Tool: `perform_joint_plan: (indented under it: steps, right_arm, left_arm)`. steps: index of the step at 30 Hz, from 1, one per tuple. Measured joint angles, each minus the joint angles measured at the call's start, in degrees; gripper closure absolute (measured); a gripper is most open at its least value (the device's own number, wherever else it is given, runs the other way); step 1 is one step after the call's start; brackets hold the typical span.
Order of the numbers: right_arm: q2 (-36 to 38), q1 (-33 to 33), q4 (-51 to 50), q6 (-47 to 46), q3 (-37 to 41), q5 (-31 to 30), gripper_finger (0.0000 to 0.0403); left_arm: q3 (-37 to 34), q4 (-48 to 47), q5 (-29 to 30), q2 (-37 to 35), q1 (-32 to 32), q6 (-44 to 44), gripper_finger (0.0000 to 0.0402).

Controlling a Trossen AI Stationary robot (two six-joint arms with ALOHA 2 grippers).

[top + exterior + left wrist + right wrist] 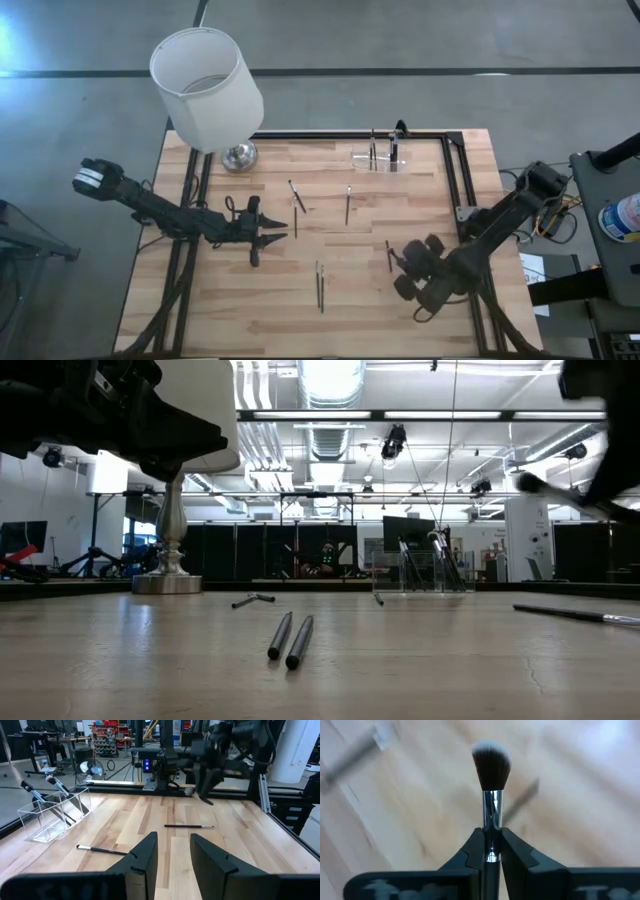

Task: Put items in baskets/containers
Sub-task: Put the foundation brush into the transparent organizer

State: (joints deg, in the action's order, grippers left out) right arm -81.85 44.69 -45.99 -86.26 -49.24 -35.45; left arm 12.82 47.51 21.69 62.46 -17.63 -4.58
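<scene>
right jaws [491, 851] grip a brush [491, 775] near the table edge [505, 250]; left jaws [171, 852] open mid-table.

Lamp [207, 90] apparently crowding table's [240, 310] corner

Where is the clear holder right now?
In the high view the clear holder sits near the table's far edge, right of the lamp, with a few brushes standing in it.

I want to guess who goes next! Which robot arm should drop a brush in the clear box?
Probably the right. Its gripper is shut on a brush, ready to carry to the clear box. The left gripper is open and empty.
</scene>
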Motion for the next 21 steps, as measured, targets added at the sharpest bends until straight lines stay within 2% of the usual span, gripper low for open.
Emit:
perform_joint_plan:
  steps: [4, 7, 10, 12, 15, 16, 18, 20, 21]
  right_arm:
    - [2.1, -0.5, 2.7, 7.5, 1.2, -17.2, 0.0369]
    - [3.6, -2.4, 7.5, 13.0, 3.5, -26.8, 0.0369]
    - [5.3, -6.0, 13.9, 18.5, 6.7, -32.6, 0.0369]
    - [6.6, -9.4, 20.1, 24.5, 8.9, -33.1, 0.0369]
    - [9.2, -15.7, 37.6, 41.4, 13.6, -27.5, 0.0369]
    - [9.9, -18.1, 46.4, 49.3, 15.4, -22.6, 0.0369]
    - [10.6, -23.9, 64.0, 64.5, 19.4, -7.7, 0.0369]
    - [10.5, -30.0, 78.0, 73.4, 22.5, 7.2, 0.0369]
    - [10.3, -33.2, 81.5, 75.1, 23.5, 10.8, 0.0369]
  left_arm:
    - [0.0, 0.0, 0.0, 0.0, 0.0, 0.0, 0.0294]
    - [0.0, 0.0, 0.0, 0.0, 0.0, 0.0, 0.0294]
    - [0.0, 0.2, 0.0, 0.0, 0.0, 0.2, 0.0294]
    - [0.0, 0.4, 0.0, 0.0, 0.0, 0.3, 0.0294]
    - [0.0, 0.5, 0.0, 0.0, 0.0, 0.4, 0.0294]
    - [0.0, 0.5, 0.0, 0.0, 0.0, 0.5, 0.0294]
    - [0.0, 0.5, 0.0, 0.0, 0.0, 0.6, 0.0294]
    - [0.0, 0.5, 0.0, 0.0, 0.0, 0.6, 0.0294]
    - [0.0, 0.5, 0.0, 0.0, 0.0, 0.6, 0.0294]
